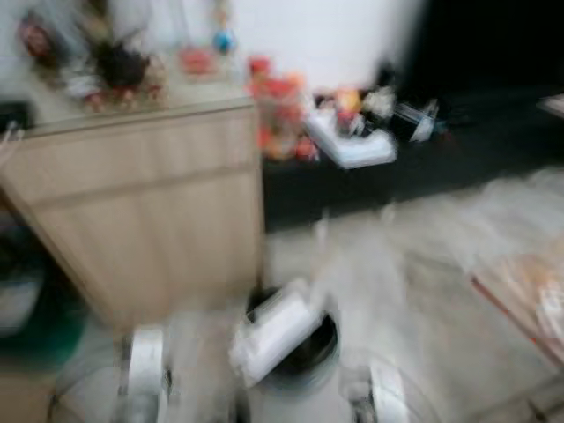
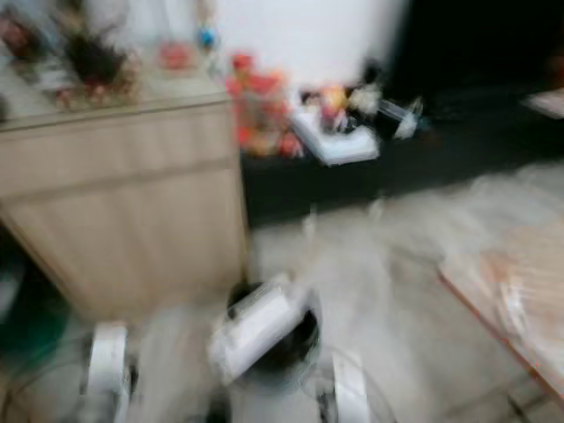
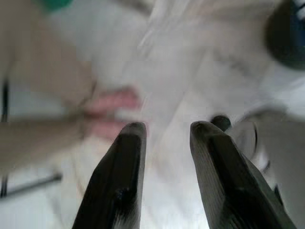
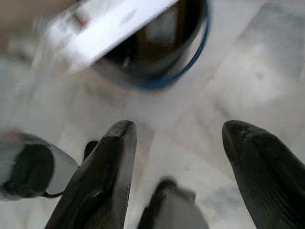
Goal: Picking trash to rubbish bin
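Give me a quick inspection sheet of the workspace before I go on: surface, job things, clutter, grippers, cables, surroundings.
Surface: pale marble floor; the head views are blurred.
Job things: dark round bin on the floor by the cabinet; a white flat box leans across its rim, part sticking out.
Clutter: toys and a white tray on a dark low shelf; ornaments on the cabinet top.
Grippers: left gripper open, holding nothing, above the floor; right gripper open, holding nothing, near the bin.
Cables: thin dark ones loop beside both grippers.
Surroundings: wooden cabinet, white wall, something red-edged at the right.
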Controlling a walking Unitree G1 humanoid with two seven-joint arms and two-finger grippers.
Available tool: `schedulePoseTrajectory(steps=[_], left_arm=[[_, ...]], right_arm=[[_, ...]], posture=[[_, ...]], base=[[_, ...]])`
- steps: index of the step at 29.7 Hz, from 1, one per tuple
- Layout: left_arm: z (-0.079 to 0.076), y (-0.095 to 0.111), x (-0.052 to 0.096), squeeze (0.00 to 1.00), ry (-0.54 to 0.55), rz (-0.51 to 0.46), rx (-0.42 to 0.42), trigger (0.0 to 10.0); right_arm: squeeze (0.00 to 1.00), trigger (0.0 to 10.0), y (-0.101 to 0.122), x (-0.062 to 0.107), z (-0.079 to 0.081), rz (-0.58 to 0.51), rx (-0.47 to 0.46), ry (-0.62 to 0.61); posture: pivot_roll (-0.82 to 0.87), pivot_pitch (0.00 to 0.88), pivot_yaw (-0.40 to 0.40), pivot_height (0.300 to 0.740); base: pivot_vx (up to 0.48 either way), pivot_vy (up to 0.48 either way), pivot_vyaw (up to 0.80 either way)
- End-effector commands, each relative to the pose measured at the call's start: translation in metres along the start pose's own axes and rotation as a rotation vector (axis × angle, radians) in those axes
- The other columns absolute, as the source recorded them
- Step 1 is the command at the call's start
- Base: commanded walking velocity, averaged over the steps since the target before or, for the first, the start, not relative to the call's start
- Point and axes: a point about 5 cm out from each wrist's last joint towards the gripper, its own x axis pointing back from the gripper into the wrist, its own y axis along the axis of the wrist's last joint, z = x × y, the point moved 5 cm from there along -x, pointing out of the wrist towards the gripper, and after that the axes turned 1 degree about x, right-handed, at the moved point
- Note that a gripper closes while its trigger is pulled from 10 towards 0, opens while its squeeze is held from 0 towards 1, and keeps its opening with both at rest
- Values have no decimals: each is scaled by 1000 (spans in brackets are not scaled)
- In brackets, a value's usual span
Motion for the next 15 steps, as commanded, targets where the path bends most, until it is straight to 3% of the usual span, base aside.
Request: schedulePoseTrajectory(steps=[1,7,15], left_arm=[[-3,31,-4,0,-5,-77,3,10000],[-5,34,-4,0,-11,-84,-3,10000],[-7,36,-5,0,-15,-83,-23,10000]], right_arm=[[0,10000,2,-1,5,-1,-6,11],[0,10000,3,-1,5,-6,-7,11],[0,10000,6,-1,4,-13,-12,9]], posture=[[9,0,10,740],[10,0,8,740],[13,0,2,740]], base=[[-300,0,0],[-284,0,0],[0,0,0]])
